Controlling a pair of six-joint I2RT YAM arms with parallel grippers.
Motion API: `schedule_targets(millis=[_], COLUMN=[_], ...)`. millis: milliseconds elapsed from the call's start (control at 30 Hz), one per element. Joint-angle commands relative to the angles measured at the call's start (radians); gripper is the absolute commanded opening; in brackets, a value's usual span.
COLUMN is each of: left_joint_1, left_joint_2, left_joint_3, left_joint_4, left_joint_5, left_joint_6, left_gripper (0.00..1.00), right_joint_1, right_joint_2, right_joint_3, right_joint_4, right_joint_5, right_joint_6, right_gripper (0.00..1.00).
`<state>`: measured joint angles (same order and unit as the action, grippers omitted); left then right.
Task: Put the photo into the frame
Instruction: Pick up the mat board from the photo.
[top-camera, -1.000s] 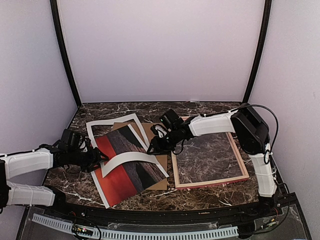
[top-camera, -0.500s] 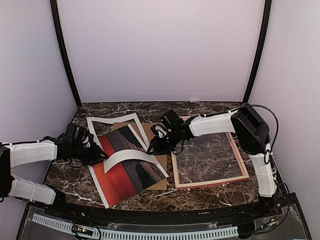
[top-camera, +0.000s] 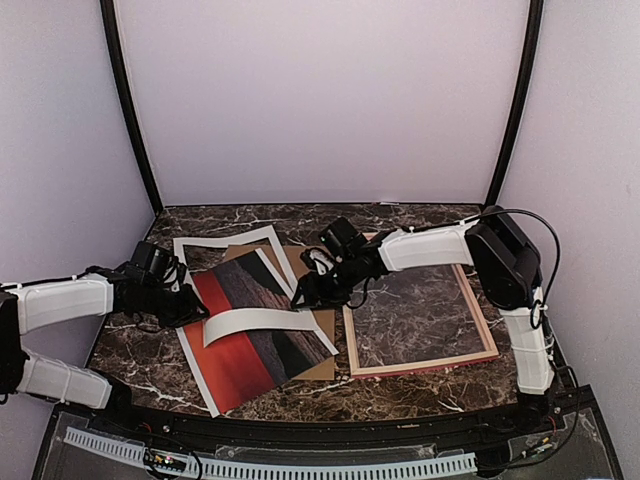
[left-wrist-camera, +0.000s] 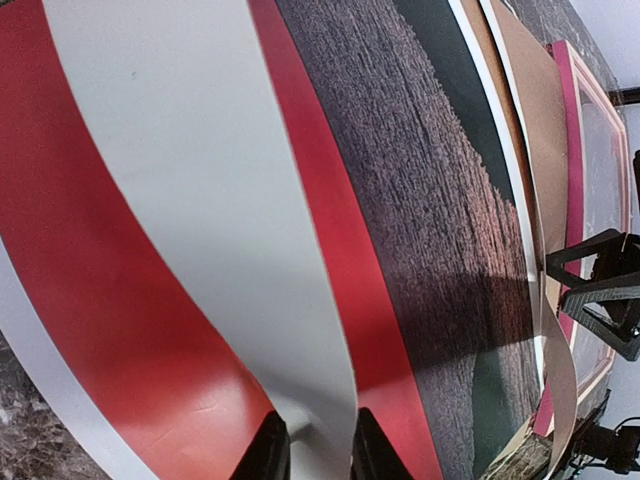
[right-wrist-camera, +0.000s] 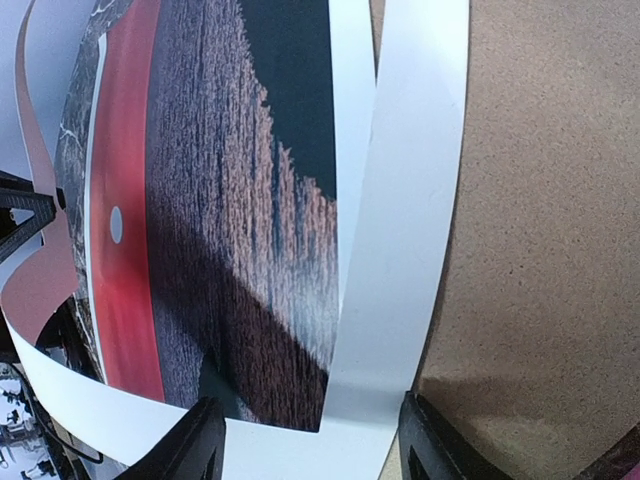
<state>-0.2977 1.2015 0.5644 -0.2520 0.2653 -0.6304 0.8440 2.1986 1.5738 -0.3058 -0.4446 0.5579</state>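
— Dark marble table (top-camera: 400, 222), lilac walls (top-camera: 320, 100) all round. Where's the photo?
— The photo (top-camera: 250, 365) lies face up between the two claws, askew on a brown board (right-wrist-camera: 540, 200). Its red sky is nearest the left claw (top-camera: 198, 312) and its dark water runs toward the right claw (top-camera: 300, 297).
— And that white strip arching over it?
— That's a white band (top-camera: 260, 322) of paper, running from one claw's tips to the other's (whether it's part of the print or a separate mat, I can't make out).
— Has the left claw got hold of it?
— Its jaws stand close together with the band's end running in between them. A narrow gap shows, so I can't tell whether they pinch it.
— The right one?
— Jaws wide apart, one on each side of the band, gripping nothing. The band and the board lie just below its tips.
— The frame?
— The frame (top-camera: 420, 310) lies flat on the marble on the right claw's outer side, just beside the board. It has pink rails, and the veined table shows through its pane. The right arm reaches across its far corner.
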Motion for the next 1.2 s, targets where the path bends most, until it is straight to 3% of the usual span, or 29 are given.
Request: schedule_targets(millis=[0, 300, 767, 1167], left_joint_1=[-0.005, -0.004, -0.004, -0.004], left_joint_2=[-0.035, -0.038, -0.078, -0.104], left_joint_3=[0.016, -0.008, -0.042, -0.077], left_joint_4=[-0.02, 0.047, 0.086, 0.084], left_joint_5=[-0.009, 0.043, 0.085, 0.083], left_joint_6=[0.056, 0.069, 0.043, 0.028], left_gripper=[0.18, 0.14, 0.13, 0.13], right_joint_1=[-0.01, -0.034, -0.048, -0.069], right_joint_2=[-0.042, -0.08, -0.066, -0.061], right_joint_3=[0.025, 0.02, -0.04, -0.125], right_joint_4=[-0.069, -0.079, 0.038, 0.261], right_joint_5=[0.046, 0.06, -0.058, -0.197], right_joint_6=[-0.016, -0.019, 0.054, 0.168], right_gripper=[0.61, 0.65, 0.65, 0.47])
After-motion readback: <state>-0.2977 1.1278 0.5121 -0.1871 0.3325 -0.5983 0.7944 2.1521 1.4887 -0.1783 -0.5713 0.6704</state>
